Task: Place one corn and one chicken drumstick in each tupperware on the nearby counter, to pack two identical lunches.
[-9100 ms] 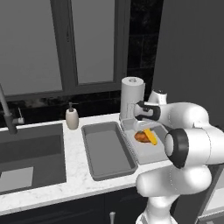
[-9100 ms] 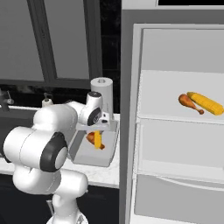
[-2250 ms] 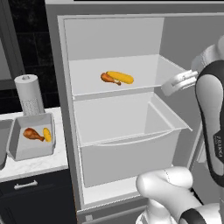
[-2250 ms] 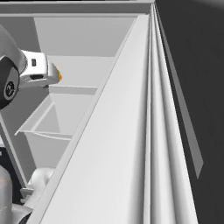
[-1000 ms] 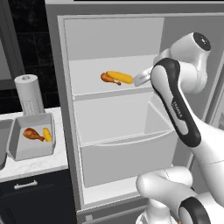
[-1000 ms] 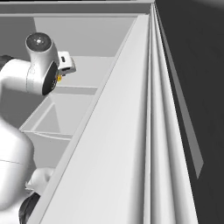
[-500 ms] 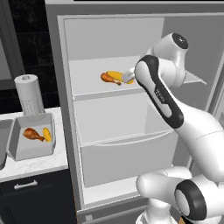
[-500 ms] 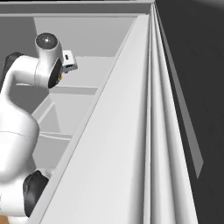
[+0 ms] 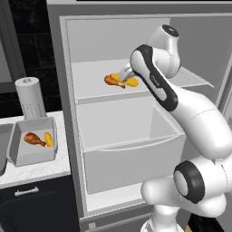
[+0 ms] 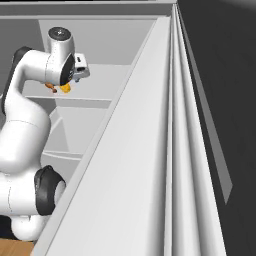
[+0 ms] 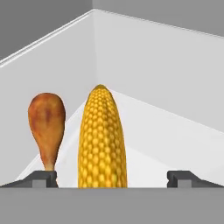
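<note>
Jaws (image 11: 111, 177) wide open, empty, reaching into the fridge (image 9: 63, 113) toward the cob (image 11: 102, 138) on its upper shelf (image 9: 90, 86).

From my hand view the cob lies lengthwise between my two tips, pointing away, with a drumstick (image 11: 47, 127) just beside it, fat end far, thin end near one tip; I cannot tell whether either tip touches anything. My left base view adds what the hand misses: a grey tub (image 9: 18, 154) on the worktop (image 9: 45, 168) beside the fridge already holds one drumstick (image 9: 33, 138) and one cob (image 9: 48, 139), with a paper-towel roll (image 9: 29, 97) behind it. My right base view gives mostly the fridge's open door, my arm bent over the shelf.
</note>
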Robot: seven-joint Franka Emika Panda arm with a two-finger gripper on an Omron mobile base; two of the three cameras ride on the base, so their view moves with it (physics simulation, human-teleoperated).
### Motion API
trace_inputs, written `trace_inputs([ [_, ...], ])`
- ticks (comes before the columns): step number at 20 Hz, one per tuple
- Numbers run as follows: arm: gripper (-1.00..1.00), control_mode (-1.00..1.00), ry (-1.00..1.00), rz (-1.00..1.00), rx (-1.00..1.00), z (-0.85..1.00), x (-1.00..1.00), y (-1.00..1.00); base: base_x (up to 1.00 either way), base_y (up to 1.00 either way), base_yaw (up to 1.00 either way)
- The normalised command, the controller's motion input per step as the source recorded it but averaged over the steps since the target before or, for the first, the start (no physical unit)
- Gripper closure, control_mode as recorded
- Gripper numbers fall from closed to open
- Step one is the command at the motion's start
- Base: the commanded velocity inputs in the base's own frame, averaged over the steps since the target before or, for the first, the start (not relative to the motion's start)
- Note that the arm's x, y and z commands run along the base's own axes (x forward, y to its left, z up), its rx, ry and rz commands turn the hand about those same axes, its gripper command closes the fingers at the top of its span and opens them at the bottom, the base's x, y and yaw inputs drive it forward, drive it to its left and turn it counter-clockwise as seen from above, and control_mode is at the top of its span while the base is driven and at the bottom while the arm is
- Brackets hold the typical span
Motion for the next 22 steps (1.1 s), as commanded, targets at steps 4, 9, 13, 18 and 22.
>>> trace_inputs([
  [4,-1.0,-1.0,-0.01,0.03,-0.01,-0.29,0.0,0.0,0.0,0.0,0.0],
  [9,-1.0,-1.0,-0.17,0.04,-0.03,-0.49,0.0,0.0,0.0,0.0,0.0],
  [13,-1.0,-1.0,-0.23,0.05,-0.02,-0.14,0.08,-0.02,0.0,0.0,0.0],
  [18,-1.0,-1.0,-0.06,0.01,0.0,0.01,0.29,-0.02,0.0,0.0,0.0],
  [22,-1.0,-1.0,0.1,0.0,0.0,0.0,0.3,0.12,0.0,0.0,0.0],
])
